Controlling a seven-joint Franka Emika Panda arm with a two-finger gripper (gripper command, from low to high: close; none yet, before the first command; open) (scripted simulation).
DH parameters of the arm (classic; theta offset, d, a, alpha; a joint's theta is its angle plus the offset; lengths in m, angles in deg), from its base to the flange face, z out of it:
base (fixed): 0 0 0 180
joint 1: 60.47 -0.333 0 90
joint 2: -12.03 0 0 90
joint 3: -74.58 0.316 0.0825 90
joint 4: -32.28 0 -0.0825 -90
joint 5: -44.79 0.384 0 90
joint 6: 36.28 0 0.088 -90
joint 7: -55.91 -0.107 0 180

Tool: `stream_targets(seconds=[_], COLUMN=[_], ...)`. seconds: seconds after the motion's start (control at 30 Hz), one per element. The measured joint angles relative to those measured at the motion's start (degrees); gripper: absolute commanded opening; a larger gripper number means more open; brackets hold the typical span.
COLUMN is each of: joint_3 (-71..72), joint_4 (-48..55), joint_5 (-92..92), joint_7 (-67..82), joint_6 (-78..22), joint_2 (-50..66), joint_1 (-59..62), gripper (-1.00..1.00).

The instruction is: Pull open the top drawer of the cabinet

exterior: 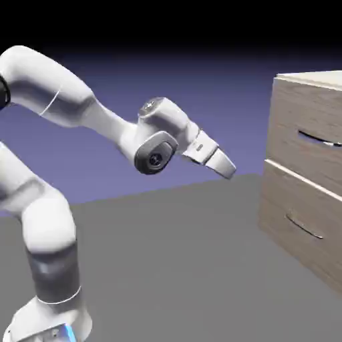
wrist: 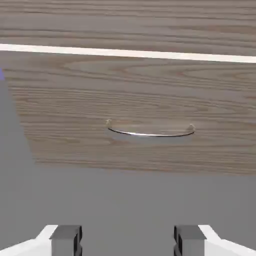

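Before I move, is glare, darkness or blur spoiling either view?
Exterior view: black upper backdrop, bright glints on the top drawer's handle, cabinet's top slab washed pale, no marked blur. Hand view: evenly lit wood grain, thin highlight along the lower drawer's handle, faint pale band beneath it, fingertips readable.

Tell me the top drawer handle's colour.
Dark grey with a bright glint; the top drawer's handle shows best in the exterior view.
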Motion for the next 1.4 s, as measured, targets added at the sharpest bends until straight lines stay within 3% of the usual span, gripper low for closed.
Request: stream_targets(seconds=[1.4], joint_3=[-49.81], joint_4=[28.13], joint_5=[-97.37], joint_7=[104.65], joint_6=[-17.56], joint_2=[-23.59], joint_1=[-59.74], gripper=[0.00])
